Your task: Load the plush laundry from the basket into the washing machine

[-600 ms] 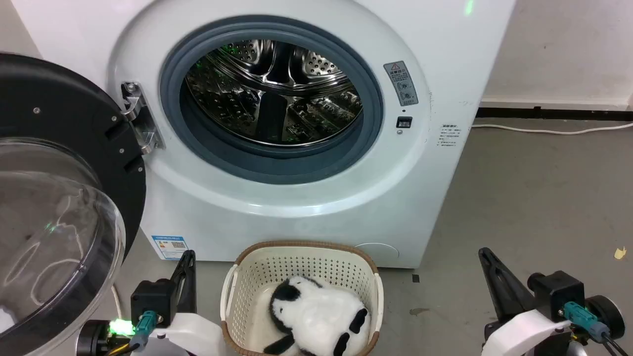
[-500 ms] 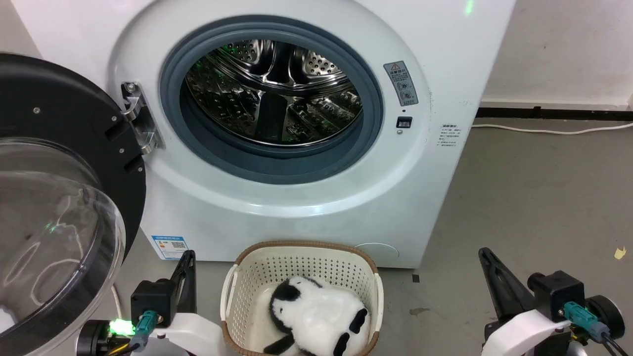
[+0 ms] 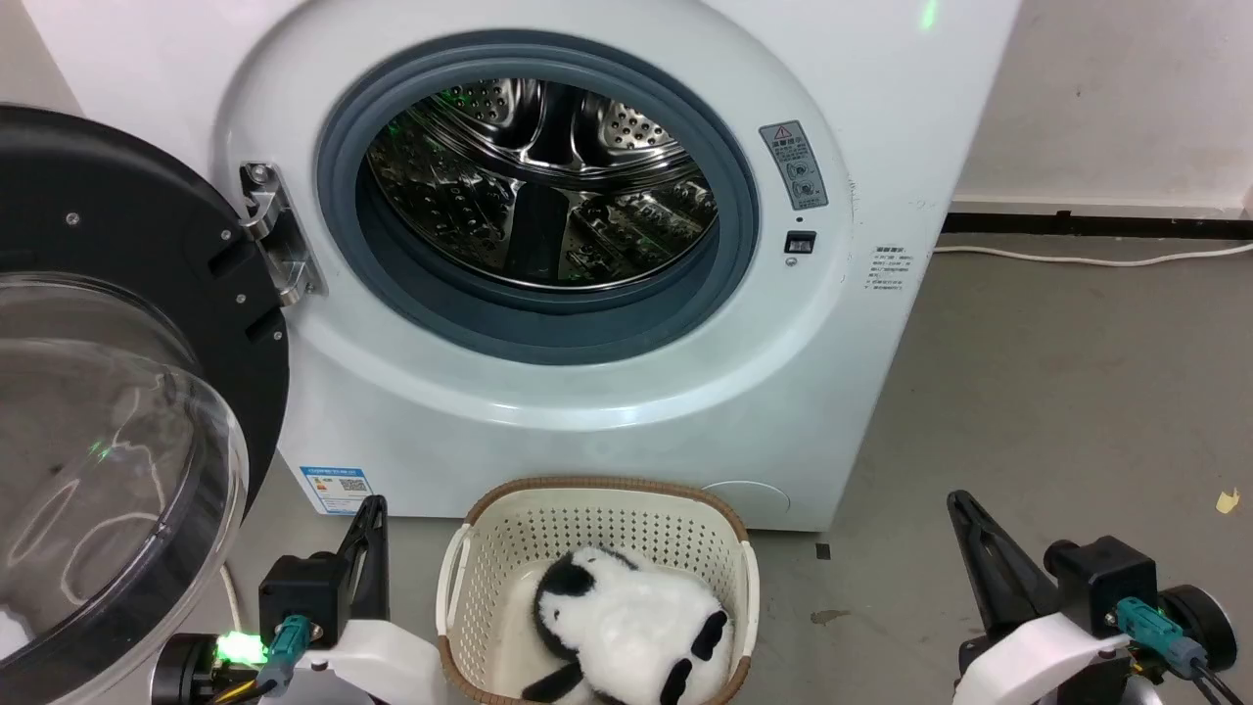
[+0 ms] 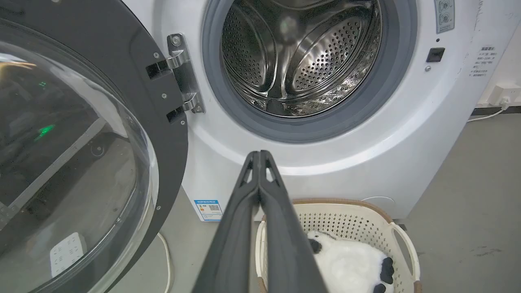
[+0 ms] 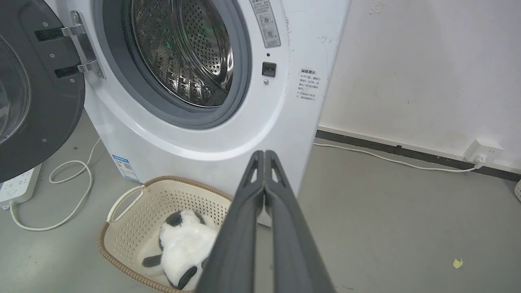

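The fluffy white stuffed toy with black patches [image 3: 626, 627] lies inside the cream plastic oval basket with perforated sides and a brown rim [image 3: 597, 484], towards its near end. The basket stands on the grey floor [image 3: 1057, 392], just in front of the large white front-loading washing machine [image 3: 881, 88]. The shiny steel perforated drum [image 3: 538, 186] shows through the grey rubber door ring [image 3: 734, 245]. The black-framed round door with a clear dome [image 3: 117, 411] is swung wide open to the left. The left gripper [image 4: 259, 156] hangs near the basket's left side, its two dark fingers pressed together tip to tip. The right gripper [image 5: 264, 156] sits well to the basket's right, likewise closed. A white cable [image 3: 1077, 259] runs along the foot of the far wall on the right.
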Available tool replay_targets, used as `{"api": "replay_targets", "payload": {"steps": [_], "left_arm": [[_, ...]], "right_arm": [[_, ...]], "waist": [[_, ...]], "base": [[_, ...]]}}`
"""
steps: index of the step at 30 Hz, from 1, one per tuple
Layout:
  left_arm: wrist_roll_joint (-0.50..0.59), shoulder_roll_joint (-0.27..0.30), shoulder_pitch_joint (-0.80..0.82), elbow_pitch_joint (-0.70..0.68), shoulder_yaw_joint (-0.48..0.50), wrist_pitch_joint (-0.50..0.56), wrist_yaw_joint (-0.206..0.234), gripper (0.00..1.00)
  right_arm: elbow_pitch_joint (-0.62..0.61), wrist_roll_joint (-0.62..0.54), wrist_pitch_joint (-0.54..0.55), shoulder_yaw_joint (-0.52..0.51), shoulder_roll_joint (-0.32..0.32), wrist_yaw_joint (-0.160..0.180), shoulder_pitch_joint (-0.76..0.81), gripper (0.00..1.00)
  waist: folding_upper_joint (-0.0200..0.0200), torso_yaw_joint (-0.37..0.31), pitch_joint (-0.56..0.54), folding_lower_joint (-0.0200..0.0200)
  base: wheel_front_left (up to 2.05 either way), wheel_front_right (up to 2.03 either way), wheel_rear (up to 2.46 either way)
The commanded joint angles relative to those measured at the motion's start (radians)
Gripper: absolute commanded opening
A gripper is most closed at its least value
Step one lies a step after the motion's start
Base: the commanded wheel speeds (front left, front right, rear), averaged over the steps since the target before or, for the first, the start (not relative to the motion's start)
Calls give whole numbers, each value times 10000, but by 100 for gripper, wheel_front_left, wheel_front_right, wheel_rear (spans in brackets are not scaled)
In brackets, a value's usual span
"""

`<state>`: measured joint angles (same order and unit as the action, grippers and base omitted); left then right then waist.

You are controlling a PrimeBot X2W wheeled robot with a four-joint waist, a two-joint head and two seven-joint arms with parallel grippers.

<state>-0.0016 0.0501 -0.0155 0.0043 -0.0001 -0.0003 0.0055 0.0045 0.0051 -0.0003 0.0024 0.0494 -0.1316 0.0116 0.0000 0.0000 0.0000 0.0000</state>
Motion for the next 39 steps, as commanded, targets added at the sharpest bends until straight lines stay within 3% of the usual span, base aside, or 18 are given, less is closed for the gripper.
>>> {"api": "replay_targets", "payload": {"steps": [1, 22, 23, 24, 25, 39], "left_arm": [[16, 1, 155, -43, 1, 3, -55, 0], [0, 0, 0, 1, -3, -3, 2, 0], [-1, 0, -5, 3, -6, -5, 6, 100], [-1, 0, -5, 4, -4, -6, 7, 0], [0, 0, -5, 4, -4, 0, 6, 100], [-8, 20, 49, -41, -196, -277, 51, 100]], "right_arm": [[-45, -51, 3, -24, 8, 9, -116, 0], [-1, 4, -3, 0, 0, 0, 0, 0], [3, 8, -7, 5, 0, 0, 3, 100], [5, 9, -7, 10, 0, 0, 4, 0], [6, 2, -2, 13, 0, 0, 4, 100], [13, 144, -279, -67, 1, 1, -50, 100]], "waist": [[0, 0, 0, 0], [0, 0, 0, 0], [0, 0, 0, 0], [0, 0, 0, 0], [0, 0, 0, 0], [0, -125, 225, 0]], "base": [[0, 0, 0], [0, 0, 0], [0, 0, 0], [0, 0, 0], [0, 0, 0], [0, 0, 0]]}}
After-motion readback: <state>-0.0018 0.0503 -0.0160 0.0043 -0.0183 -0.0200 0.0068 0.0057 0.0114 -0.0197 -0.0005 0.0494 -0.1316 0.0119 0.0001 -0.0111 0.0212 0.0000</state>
